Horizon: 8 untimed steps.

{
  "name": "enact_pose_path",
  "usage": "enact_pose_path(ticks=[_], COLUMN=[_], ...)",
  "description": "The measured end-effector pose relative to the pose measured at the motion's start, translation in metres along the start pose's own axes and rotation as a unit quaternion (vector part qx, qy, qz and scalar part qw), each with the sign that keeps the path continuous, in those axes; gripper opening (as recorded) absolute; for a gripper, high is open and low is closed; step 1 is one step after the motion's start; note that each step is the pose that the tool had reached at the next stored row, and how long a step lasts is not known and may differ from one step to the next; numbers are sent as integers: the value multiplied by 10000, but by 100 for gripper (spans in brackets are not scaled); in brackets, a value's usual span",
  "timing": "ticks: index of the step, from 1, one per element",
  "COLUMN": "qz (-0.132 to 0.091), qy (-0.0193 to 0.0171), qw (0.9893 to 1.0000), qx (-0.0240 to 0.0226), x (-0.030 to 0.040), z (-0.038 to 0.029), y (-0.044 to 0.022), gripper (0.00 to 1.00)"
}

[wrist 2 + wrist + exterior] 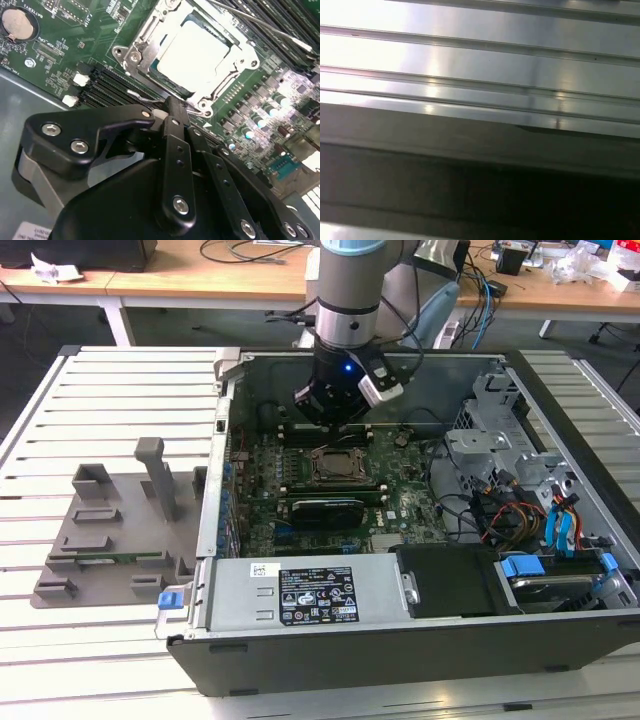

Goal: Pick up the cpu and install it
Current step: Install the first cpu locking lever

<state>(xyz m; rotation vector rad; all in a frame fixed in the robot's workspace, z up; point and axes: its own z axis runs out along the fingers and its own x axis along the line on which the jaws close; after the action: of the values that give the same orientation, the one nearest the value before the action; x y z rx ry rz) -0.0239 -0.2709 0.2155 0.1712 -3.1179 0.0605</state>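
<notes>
Chip: cpu (192, 55) sits in socket frame (135, 47), light, flat, breakable; hold edges.
Tool: tool (170, 112) tips together, empty.

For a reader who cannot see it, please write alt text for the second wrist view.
The silver cpu sits in its socket frame on a green circuit board. The black gripper is in the foreground, near the socket.
</notes>
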Motion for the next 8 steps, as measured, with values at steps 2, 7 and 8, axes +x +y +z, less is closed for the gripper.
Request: enact_pose_path(ticks=[2, 7, 8], qz=[-14, -19, -19], qy=[-1, 0, -1], qw=[10000, 10000, 10000], qx=[0, 3, 3], x=[-36, -131, -152], z=[31, 81, 87], y=[-3, -11, -13], gripper=[11, 11, 11])
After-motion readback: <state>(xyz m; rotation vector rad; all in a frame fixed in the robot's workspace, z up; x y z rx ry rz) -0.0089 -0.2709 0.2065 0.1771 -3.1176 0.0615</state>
